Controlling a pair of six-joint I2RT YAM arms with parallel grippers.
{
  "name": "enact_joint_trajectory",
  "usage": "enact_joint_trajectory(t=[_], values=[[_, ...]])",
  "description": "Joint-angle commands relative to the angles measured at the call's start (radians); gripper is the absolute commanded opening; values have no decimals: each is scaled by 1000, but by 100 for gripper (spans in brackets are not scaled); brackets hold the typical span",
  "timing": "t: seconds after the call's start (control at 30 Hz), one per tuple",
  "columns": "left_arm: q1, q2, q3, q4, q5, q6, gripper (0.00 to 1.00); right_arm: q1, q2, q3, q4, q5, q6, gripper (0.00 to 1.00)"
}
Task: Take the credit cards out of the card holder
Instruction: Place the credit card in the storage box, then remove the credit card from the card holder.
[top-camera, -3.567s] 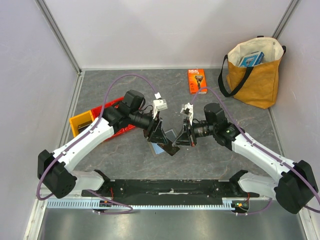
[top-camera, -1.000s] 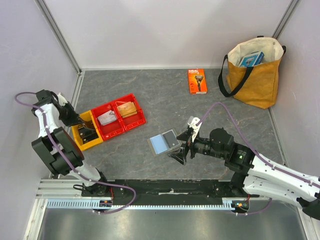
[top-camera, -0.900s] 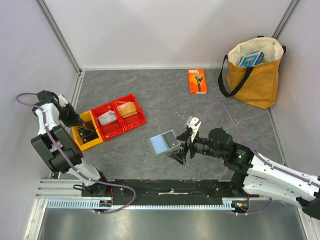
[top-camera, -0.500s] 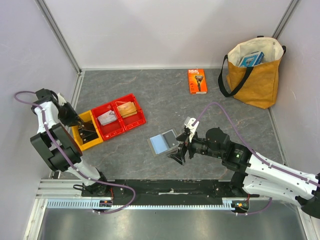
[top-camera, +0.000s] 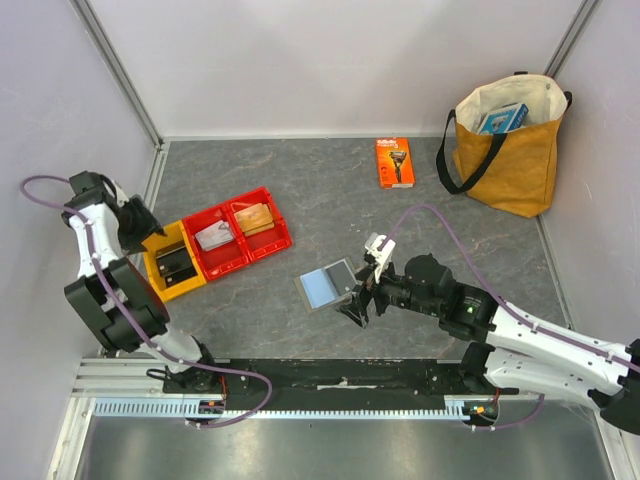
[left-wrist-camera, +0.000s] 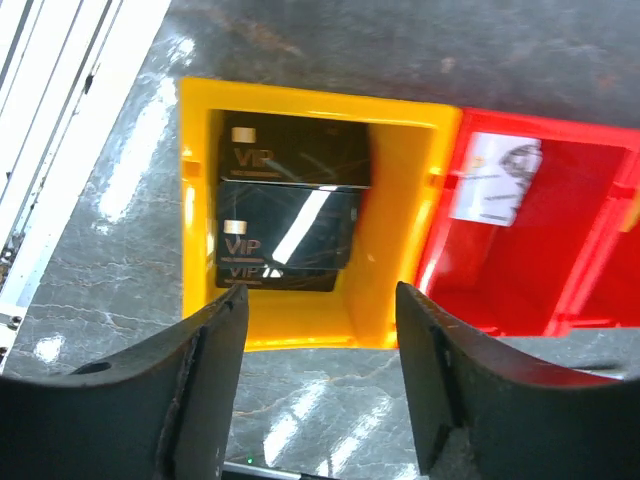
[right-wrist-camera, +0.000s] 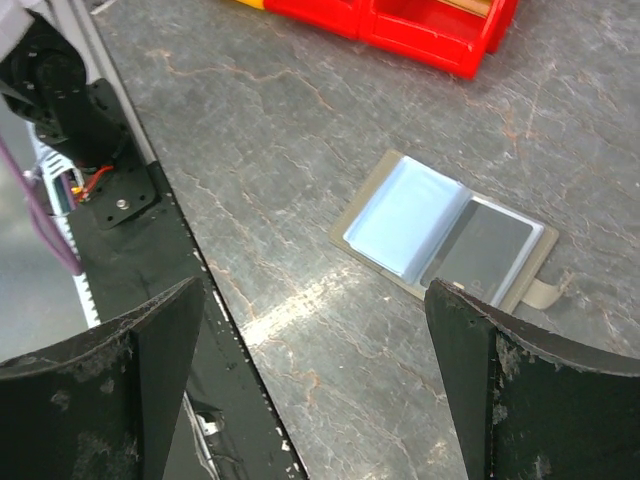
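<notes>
The card holder (top-camera: 328, 285) lies open on the table, light blue inside, with its tab to the right (right-wrist-camera: 440, 235). A grey card face (right-wrist-camera: 482, 250) shows in its right sleeve. Three blackish credit cards (left-wrist-camera: 285, 215) marked VIP lie overlapping in the yellow bin (left-wrist-camera: 400, 230). A tan-orange card (top-camera: 253, 217) lies in the red bin (top-camera: 275, 238). My left gripper (left-wrist-camera: 318, 390) hangs open above the yellow bin's back left corner, holding nothing. My right gripper (right-wrist-camera: 320, 390) is wide open just short of the holder (top-camera: 352, 300), not touching it.
A white card (left-wrist-camera: 495, 180) lies in the red compartment beside the yellow bin. An orange razor package (top-camera: 393, 162) sits at the back. A tan tote bag (top-camera: 505, 140) stands at the back right. The black base rail (right-wrist-camera: 150, 230) runs along the near edge.
My left gripper has opened, left a black card in the yellow bin and drawn back to the left. My right gripper has opened wide.
</notes>
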Motion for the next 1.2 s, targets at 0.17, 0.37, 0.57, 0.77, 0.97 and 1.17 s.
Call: enact_joint_trajectory(t=[0.17,0.37,0.57,0.77,0.97,1.17], values=[[-304,-417,-119,122,19,-164,77,-45,193,93,-82,132,73,98],[-623,-651,-349,265,76,-352,85,-136,340,134,-81,109,118,94],[-860,-794,-576,473,90,-521,85,-217,497,194,-56,109,132,77],[-1078,-767,-758,754,14,-640,78,-233,653,250,-42,135,155,61],[-1229,-578,-777,958,-48,-654,68,-239,755,280,-39,187,172,54],[-1291,-388,-759,1052,-96,-643,57,-246,795,284,-41,196,172,51]])
